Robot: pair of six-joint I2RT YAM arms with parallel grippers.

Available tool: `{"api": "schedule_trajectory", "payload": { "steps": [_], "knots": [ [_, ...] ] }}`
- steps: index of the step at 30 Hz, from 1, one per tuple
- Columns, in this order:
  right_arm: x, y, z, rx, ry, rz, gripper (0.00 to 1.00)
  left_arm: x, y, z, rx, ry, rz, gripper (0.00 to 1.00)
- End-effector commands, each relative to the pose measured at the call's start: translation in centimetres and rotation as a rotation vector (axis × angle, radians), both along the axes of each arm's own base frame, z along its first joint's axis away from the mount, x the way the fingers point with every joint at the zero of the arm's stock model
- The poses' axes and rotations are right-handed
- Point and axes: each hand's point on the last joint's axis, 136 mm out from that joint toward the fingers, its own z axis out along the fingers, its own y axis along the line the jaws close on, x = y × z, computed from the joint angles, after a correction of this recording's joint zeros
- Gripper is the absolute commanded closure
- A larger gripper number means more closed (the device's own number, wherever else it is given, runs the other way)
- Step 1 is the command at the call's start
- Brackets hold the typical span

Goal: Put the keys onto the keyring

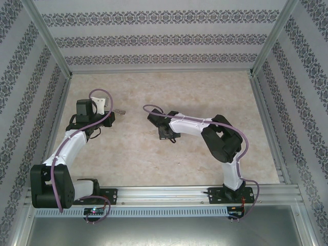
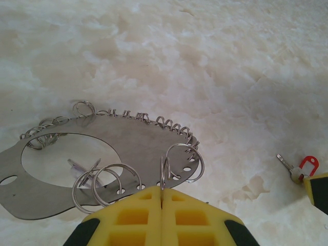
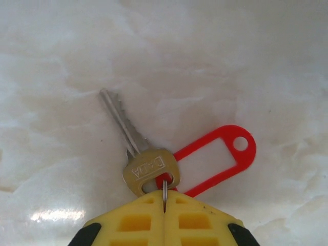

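Top external: left pincer (image 1: 110,118) sat higher and right pincer (image 1: 165,134) low over the pale marbled tabletop (image 1: 205,92), tips facing each other and apart. What either held was too small to tell.

Left wrist: gave the detail on the keyring (image 2: 138,143), a flat grey metal plate with an oval cut-out and small silvery split rings threaded through holes along its edge. It hung in the air from the left pincer (image 2: 162,192) and spread to its left. The yellow fingers were pressed together, clamped on one split ring (image 2: 163,171) standing up from the plate's near edge. Far to the right of the tips lay a small silvery key (image 2: 288,165) with a red plastic tag (image 2: 310,161), beside a yellow-and-black finger (image 2: 320,192) of the right pincer.

Right wrist: same key (image 3: 134,148) close up, flat on the table, blade pointing away and left of the right pincer (image 3: 164,197). The oblong red tag (image 3: 248,156) angled away to the right. Fingers were together, nipping the small wire ring (image 3: 164,190) that passes through the key's head and the tag.
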Motion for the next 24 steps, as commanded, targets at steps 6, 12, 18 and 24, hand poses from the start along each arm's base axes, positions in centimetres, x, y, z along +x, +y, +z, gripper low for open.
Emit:
{"api": "schedule_trajectory", "payload": {
  "steps": [6,12,18,24],
  "knots": [
    [0.0,1.3,10.4,0.065,-0.269,0.362,1.0,-0.2,-1.8,4.0,0.04,-0.14,-0.074,1.0],
    [-3.6,2.3,14.9,0.15,-0.479,0.844,1.0,-0.6,-4.3,6.2,0.028,-0.224,-0.139,1.0],
    [-10.2,2.2,19.0,0.277,-0.713,1.306,1.0,-2.3,-8.2,10.2,0.041,-0.38,-0.301,1.0],
    [-12.4,1.1,21.5,0.368,-0.739,1.439,1.0,-6.3,-13.6,12.9,0.037,-0.523,-0.601,1.0]
  ]
}}
